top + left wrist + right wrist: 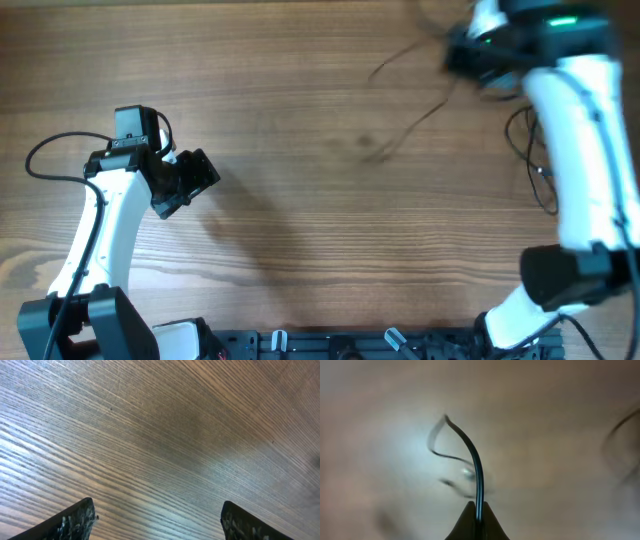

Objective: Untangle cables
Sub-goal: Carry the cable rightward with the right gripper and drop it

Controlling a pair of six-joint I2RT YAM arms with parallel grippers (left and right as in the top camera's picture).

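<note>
Overhead view: my left gripper hangs over the left part of the wooden table, well apart from every cord. My right gripper is far off at the top right corner, smeared by blur.

From that blurred right gripper, 2 thin black strands of the cables trail leftward across the wood. 1 runs high near the table's far edge and the other slants down toward the middle of the table. More thin black cord loops along the right side, partly hidden behind my white right arm.

Left wrist view: my left jaws are released. The 2 fingers sit wide apart at the lower corners, with only wood grain between them.

Right wrist view: my right jaws are clenched on 1 cord, the fingertips pressed together at the bottom centre with the cord pinched between them. It rises from the pinch, bends left to a sharp peak, then curls down into a loose loop. The picture is blurred, so I cannot tell whether that loop touches the table. Another faint dark curve shows at the right edge.
</note>
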